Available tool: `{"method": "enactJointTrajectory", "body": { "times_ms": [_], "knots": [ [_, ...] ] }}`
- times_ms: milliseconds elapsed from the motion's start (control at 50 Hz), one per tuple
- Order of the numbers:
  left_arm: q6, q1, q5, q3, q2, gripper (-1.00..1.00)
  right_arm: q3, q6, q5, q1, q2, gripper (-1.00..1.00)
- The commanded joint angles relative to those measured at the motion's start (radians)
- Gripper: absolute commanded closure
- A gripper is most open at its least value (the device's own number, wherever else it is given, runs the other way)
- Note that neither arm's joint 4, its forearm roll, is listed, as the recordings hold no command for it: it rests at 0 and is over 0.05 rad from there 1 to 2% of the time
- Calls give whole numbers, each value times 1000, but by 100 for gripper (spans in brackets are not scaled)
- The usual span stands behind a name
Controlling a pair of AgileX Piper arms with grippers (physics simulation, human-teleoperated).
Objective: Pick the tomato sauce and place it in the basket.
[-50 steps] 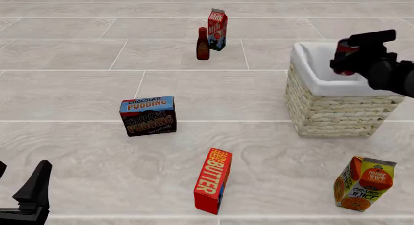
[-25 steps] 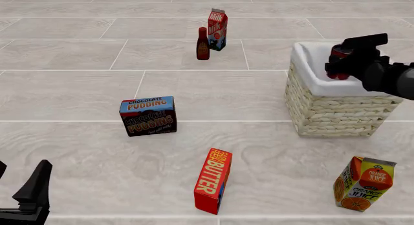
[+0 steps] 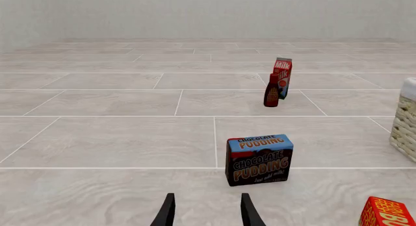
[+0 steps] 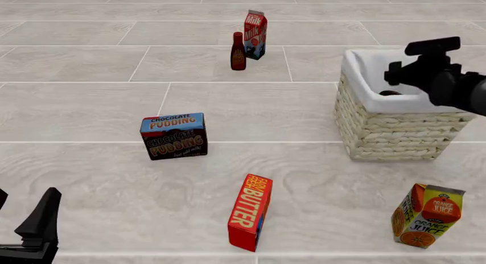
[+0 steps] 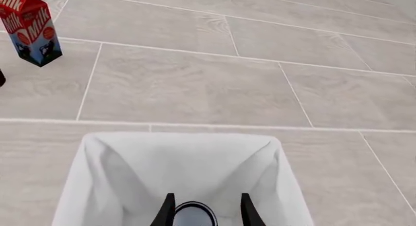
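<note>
The tomato sauce can [image 4: 390,94] lies inside the basket [image 4: 395,130], with only its dark top showing over the white lining. In the right wrist view the can's dark round top [image 5: 194,217] sits low in the lined basket [image 5: 130,167], beneath the fingers. My right gripper [image 4: 411,62] hovers over the basket's opening, open and empty; it also shows in the right wrist view [image 5: 204,209]. My left gripper [image 4: 40,225] rests open and empty at the near left, far from the basket; it also shows in the left wrist view [image 3: 206,214].
A chocolate pudding box [image 4: 173,135] stands mid-left, a red butter box [image 4: 250,211] near the front, and an orange juice carton [image 4: 427,215] at the front right. A milk carton [image 4: 256,34] and a dark red bottle [image 4: 238,51] stand at the back.
My right gripper lowered the can over the basket and let it go. The can dropped into the basket and the gripper now stands open above it. The left arm has not moved.
</note>
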Motion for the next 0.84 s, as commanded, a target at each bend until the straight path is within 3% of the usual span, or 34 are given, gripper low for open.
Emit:
{"method": "enactJointTrajectory", "body": {
  "times_ms": [20,840],
  "knots": [
    [0,0,0,0,0,-100,30,4,0,9,-51,-100],
    [0,0,0,0,0,-100,273,14,-34,130,-351,-100]
  ]
}}
